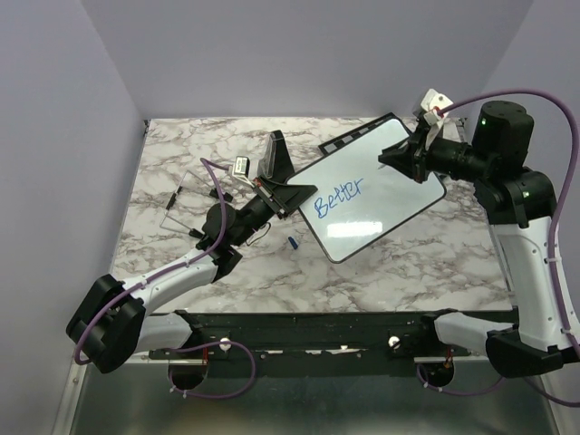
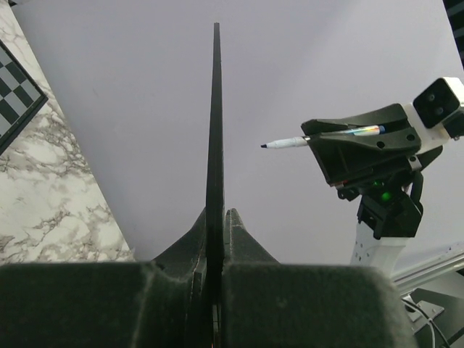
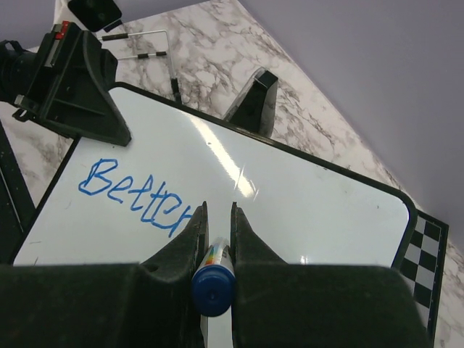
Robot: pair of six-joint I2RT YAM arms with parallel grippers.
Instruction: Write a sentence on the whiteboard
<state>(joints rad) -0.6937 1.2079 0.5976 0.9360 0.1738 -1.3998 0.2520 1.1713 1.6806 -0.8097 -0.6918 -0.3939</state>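
While both arms reach in from the bottom of the overhead view, the whiteboard [image 1: 390, 181] lies right of centre at a slant on the marble worktop [image 1: 181, 149], its upper-left edge overlapping a checkered chessboard [image 1: 349, 138]. On the left half of the board, the sentence [image 1: 338, 195] amounts to one word in blue marker, "Better"; the rest of the white surface is bare and glossy. The left gripper [image 2: 217, 212] is pinching the whiteboard's left edge, and from its own wrist camera the board shows only as a thin black line rising between the two fingers. The right gripper [image 3: 217, 209] hangs above the board's right part, closed on a marker [image 3: 212, 286] whose blue butt end faces the wrist camera and whose barrel points down toward the end of the written word. From the left wrist, the marker's dark tip stands a little apart from the board's edge line. A small blue cap-shaped piece [image 1: 294, 242] lies on the worktop just below the board's lower-left edge. A black wedge-shaped block [image 1: 275, 156] stands beside the board's upper-left edge, and a thin wire frame [image 1: 178, 201] lies toward the left side of the worktop.
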